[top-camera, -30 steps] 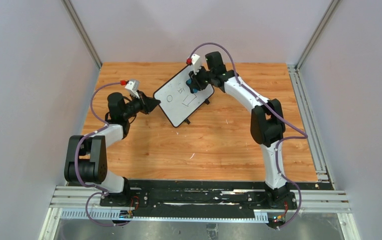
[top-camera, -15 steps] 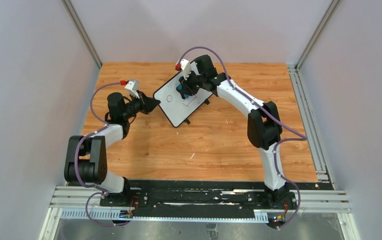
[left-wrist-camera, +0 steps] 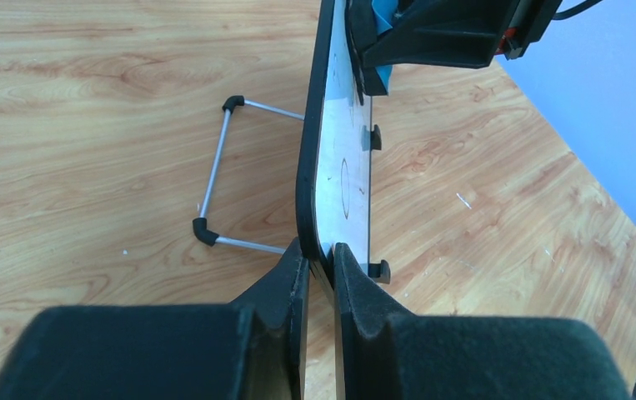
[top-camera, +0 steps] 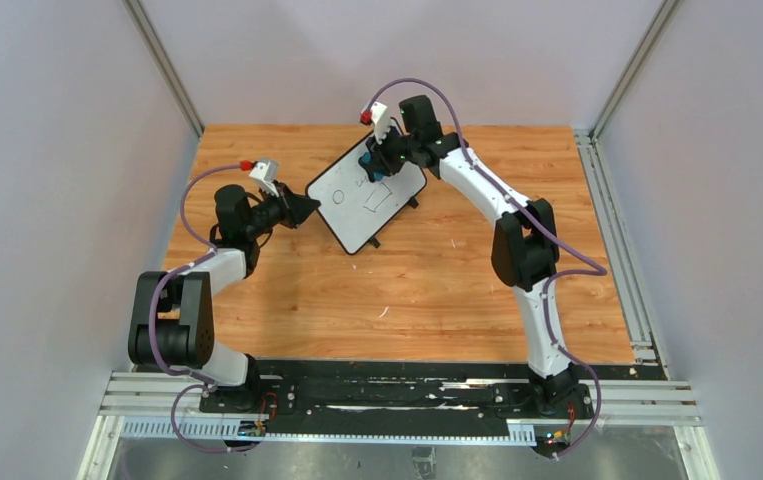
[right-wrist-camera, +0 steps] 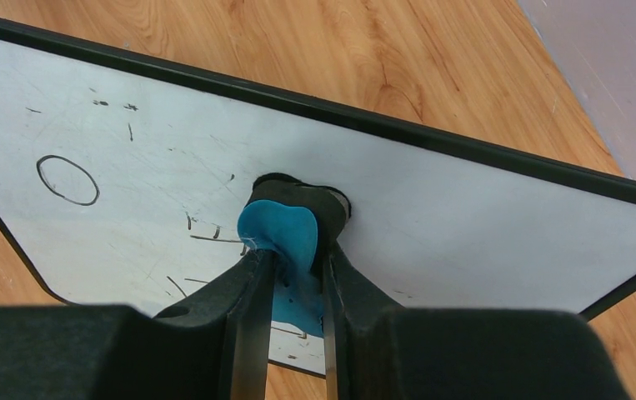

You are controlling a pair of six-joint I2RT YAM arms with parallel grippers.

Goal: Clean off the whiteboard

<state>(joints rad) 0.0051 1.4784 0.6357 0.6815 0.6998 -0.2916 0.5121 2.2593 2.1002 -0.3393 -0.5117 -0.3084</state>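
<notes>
whiteboard [top-camera: 357, 205] pinched in left fingers [left-wrist-camera: 285, 287], right fingers [right-wrist-camera: 252, 300] pinching blue eraser [right-wrist-camera: 279, 237], left wrist shows wire stand [left-wrist-camera: 214, 175]

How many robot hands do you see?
2. The left gripper pinches the edge of the whiteboard. The right gripper holds a blue eraser pressed against the board's face. No others seem hidden.
</notes>
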